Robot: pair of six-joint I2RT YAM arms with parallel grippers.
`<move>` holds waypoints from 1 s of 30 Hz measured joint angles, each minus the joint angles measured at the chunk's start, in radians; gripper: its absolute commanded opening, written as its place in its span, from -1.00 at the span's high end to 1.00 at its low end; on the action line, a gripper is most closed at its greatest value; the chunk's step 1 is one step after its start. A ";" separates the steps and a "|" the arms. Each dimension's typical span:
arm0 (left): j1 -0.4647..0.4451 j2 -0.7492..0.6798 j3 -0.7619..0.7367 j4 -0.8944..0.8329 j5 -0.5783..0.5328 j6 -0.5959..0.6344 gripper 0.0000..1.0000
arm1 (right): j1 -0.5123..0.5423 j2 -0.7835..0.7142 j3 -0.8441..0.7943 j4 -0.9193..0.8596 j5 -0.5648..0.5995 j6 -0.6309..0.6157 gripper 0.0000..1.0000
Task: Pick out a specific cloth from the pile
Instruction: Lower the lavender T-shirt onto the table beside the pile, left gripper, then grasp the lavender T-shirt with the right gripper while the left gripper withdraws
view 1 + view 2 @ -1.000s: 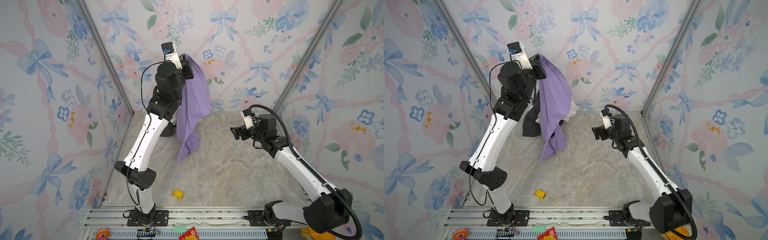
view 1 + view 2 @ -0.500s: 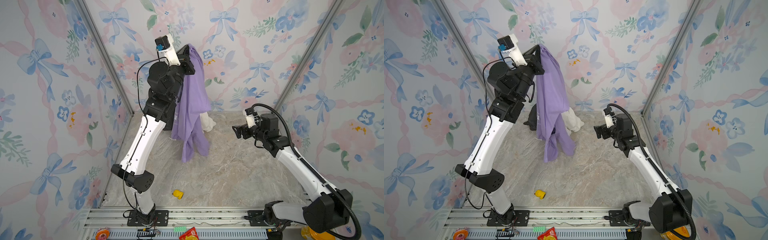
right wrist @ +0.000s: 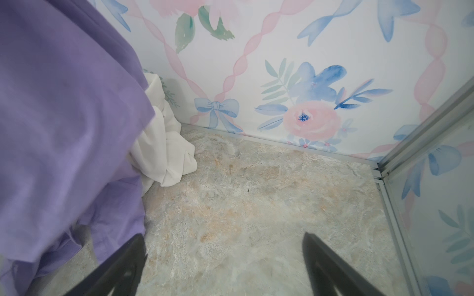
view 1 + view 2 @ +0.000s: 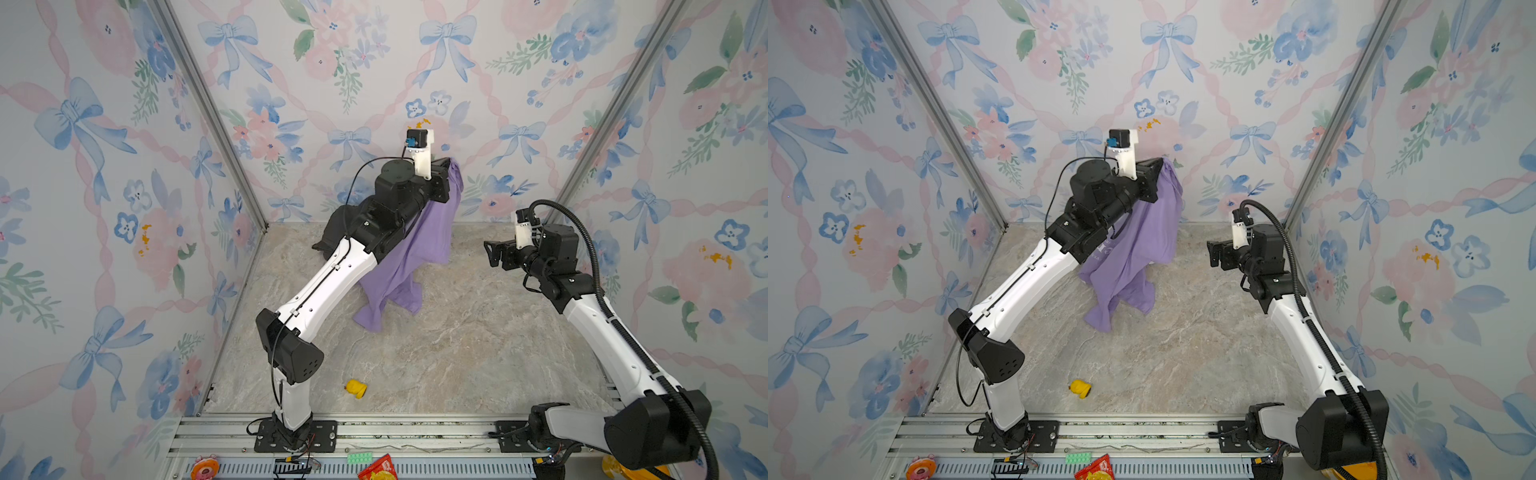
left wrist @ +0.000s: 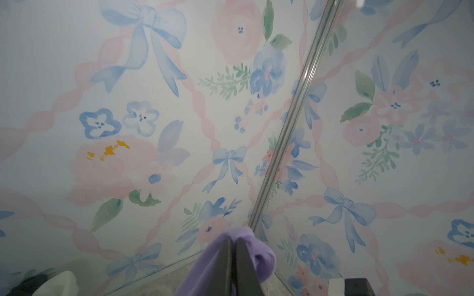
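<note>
The cloth (image 4: 415, 257) (image 4: 1138, 249), a lavender T-shirt, hangs from my left gripper (image 4: 451, 166) (image 4: 1160, 164) near the back wall, and its lower end bunches on the floor. In the left wrist view the jaws stand almost together, with a fold of the cloth (image 5: 264, 256) draped over the left gripper (image 5: 233, 239). Of the pile, a dark garment (image 4: 336, 232) shows behind the left arm, and a cream-white one (image 3: 164, 143) lies against the back wall behind the cloth (image 3: 64, 115). My right gripper (image 4: 490, 253) (image 3: 223, 246) is open and empty, to the right of the cloth.
A small yellow toy (image 4: 356, 388) (image 4: 1079, 388) lies on the marble floor near the front rail. Floral walls close in the back and both sides, with metal corner posts (image 4: 208, 112). A snack packet sits on the front rail.
My left arm has swung right and down along the back wall with the cloth. The cloth's lower end now crumples on the floor. The right arm has barely moved.
</note>
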 measured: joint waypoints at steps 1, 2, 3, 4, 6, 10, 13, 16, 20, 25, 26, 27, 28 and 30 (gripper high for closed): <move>-0.022 0.018 0.000 -0.019 -0.004 0.015 0.01 | -0.012 -0.007 0.000 0.006 0.005 0.015 -0.94; -0.043 0.036 0.000 -0.046 -0.007 0.040 -0.29 | -0.027 -0.016 0.000 0.014 0.011 0.035 -0.94; -0.063 0.054 0.000 -0.074 -0.014 0.070 -0.58 | -0.046 -0.026 -0.005 0.028 0.016 0.060 -0.94; -0.081 0.069 0.003 -0.103 -0.024 0.095 -0.80 | -0.062 -0.035 -0.012 0.041 0.018 0.080 -0.94; -0.119 0.101 0.016 -0.170 -0.061 0.158 -0.96 | -0.103 -0.061 -0.039 0.073 0.027 0.139 -0.94; -0.172 0.113 0.014 -0.264 -0.147 0.238 -0.96 | -0.147 -0.081 -0.068 0.104 0.035 0.222 -0.94; -0.166 0.089 -0.008 -0.275 -0.180 0.223 -0.96 | -0.148 -0.077 -0.068 0.122 0.021 0.269 -0.94; -0.117 0.025 -0.075 -0.281 -0.205 0.170 -0.96 | -0.136 -0.063 -0.068 0.142 0.000 0.310 -0.94; -0.040 -0.104 -0.209 -0.283 -0.249 0.092 -0.96 | -0.061 -0.032 -0.067 0.148 -0.001 0.325 -0.94; 0.003 -0.281 -0.414 -0.277 -0.280 -0.017 -0.96 | 0.095 0.020 -0.047 0.132 0.027 0.324 -0.94; 0.013 -0.322 -0.466 -0.278 -0.284 -0.047 -0.96 | 0.132 0.034 -0.038 0.129 0.038 0.324 -0.94; 0.024 -0.358 -0.512 -0.280 -0.289 -0.074 -0.96 | 0.167 0.047 -0.026 0.123 0.047 0.323 -0.95; 0.035 -0.386 -0.548 -0.279 -0.291 -0.097 -0.96 | 0.205 0.063 -0.012 0.117 0.058 0.320 -0.94; 0.073 -0.460 -0.639 -0.285 -0.299 -0.151 -0.96 | 0.284 0.108 0.028 0.091 0.077 0.310 -0.95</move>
